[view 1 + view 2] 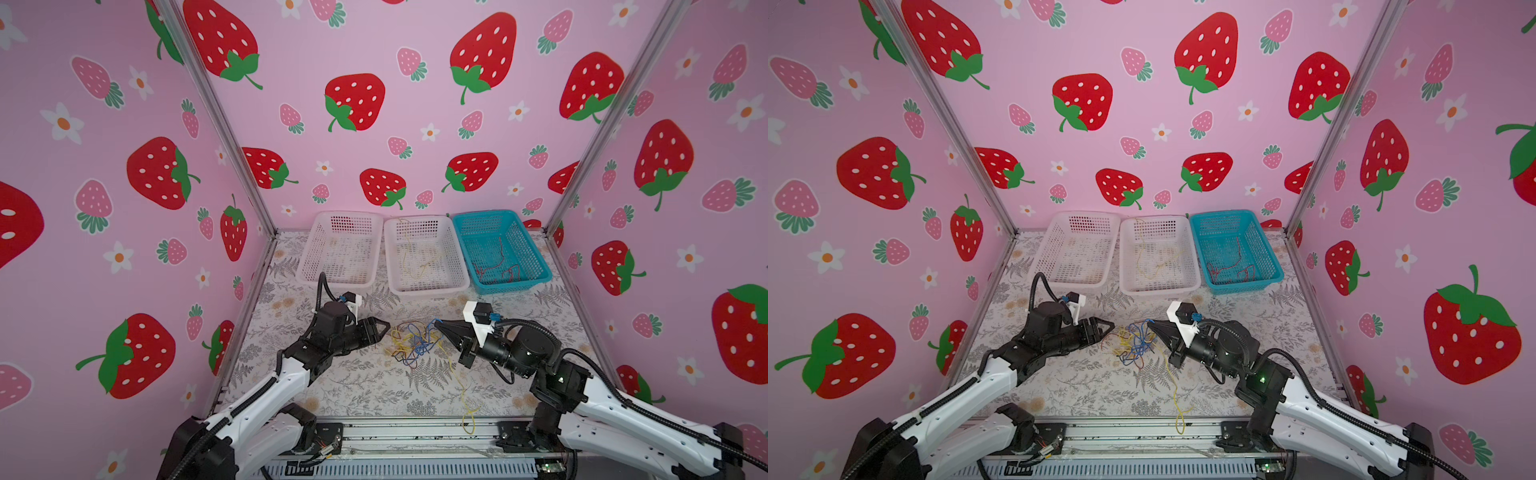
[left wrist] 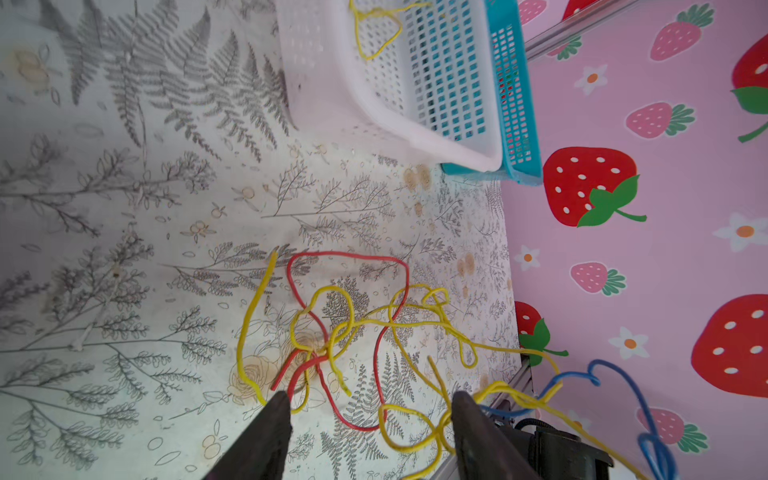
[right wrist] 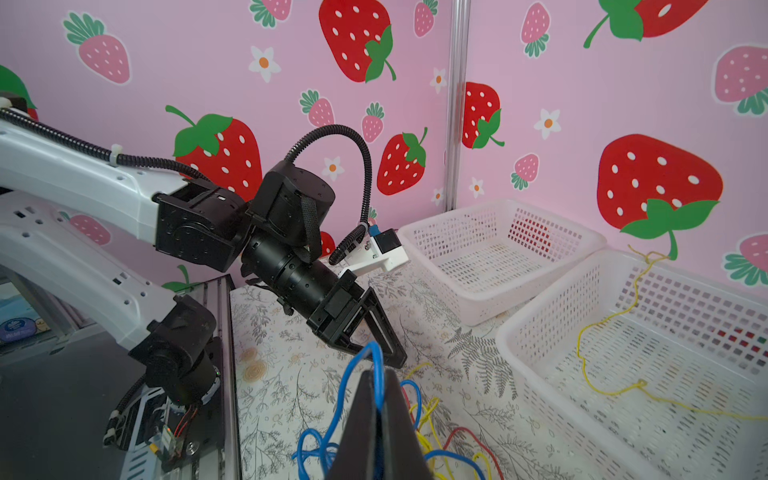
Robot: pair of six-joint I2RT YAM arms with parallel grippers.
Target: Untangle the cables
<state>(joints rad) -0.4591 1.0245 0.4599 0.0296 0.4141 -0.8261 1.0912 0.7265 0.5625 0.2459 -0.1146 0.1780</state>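
Right wrist view: right hand [image 3: 376, 376] pressed together, pinching a loop of blue cable [image 3: 377, 353]; the tangle below is cut off by the frame edge.
Left wrist view: left hand [image 2: 370, 405] spread, nothing clearly between its fingers, and contact with the nearby yellow strands can't be told. In both top views the cables [image 1: 411, 343] lie mid-bench [image 1: 353, 386] between the hands, crossings too thin to trace. One yellow strand [image 1: 461, 386] trails to the front rail [image 1: 415, 428]. Back row: left white basket [image 1: 305, 253] looks empty, middle white basket [image 1: 456, 255] holds a yellow cable [image 1: 409, 253], blue basket [image 1: 528, 245] holds a red cable [image 1: 500, 249].
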